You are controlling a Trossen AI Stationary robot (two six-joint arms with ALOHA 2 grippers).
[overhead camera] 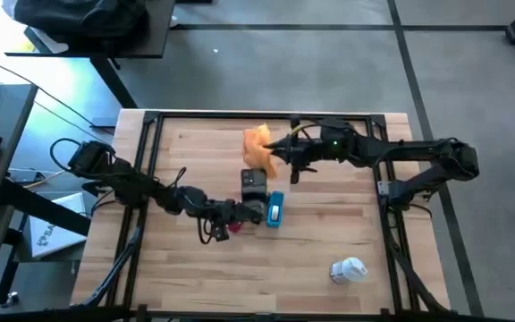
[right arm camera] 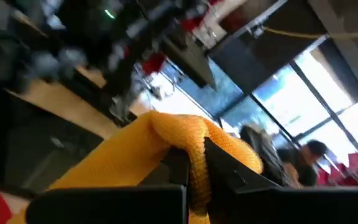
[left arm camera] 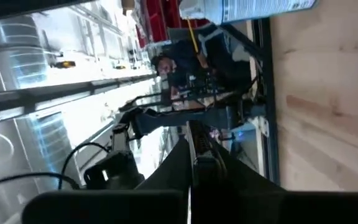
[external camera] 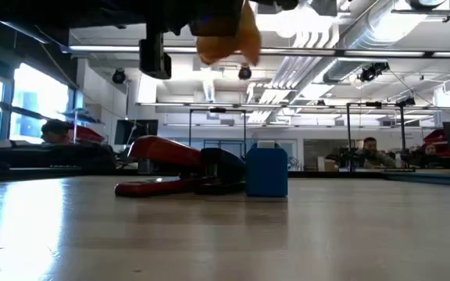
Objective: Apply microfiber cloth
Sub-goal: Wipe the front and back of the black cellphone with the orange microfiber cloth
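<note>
Wooden table (overhead camera: 329,224) w/ two dark robot arms, seen from above. The right gripper (overhead camera: 280,154) reaches in from the right side and is up off the table, fingers closed tight on the microfiber cloth (overhead camera: 259,148), an orange cloth bunched and hanging from the pinch. From table level the cloth (external camera: 226,35) dangles high at the top of view, well above the tabletop. The right wrist cam shows the yellow-orange fabric (right arm camera: 166,149) folded over and squeezed between the dark fingers (right arm camera: 219,171).

Just below the cloth sit a dark and red stapler-like tool (external camera: 174,170) and a small blue box (overhead camera: 275,210), side by side near table centre. The left gripper (overhead camera: 256,213) is held up above the stapler-like tool; its fingers look pressed together in the left wrist cam. A small white-grey spray bottle (overhead camera: 348,269) lies apart, toward the near right. People (external camera: 369,152) sit at desks in the room behind.
</note>
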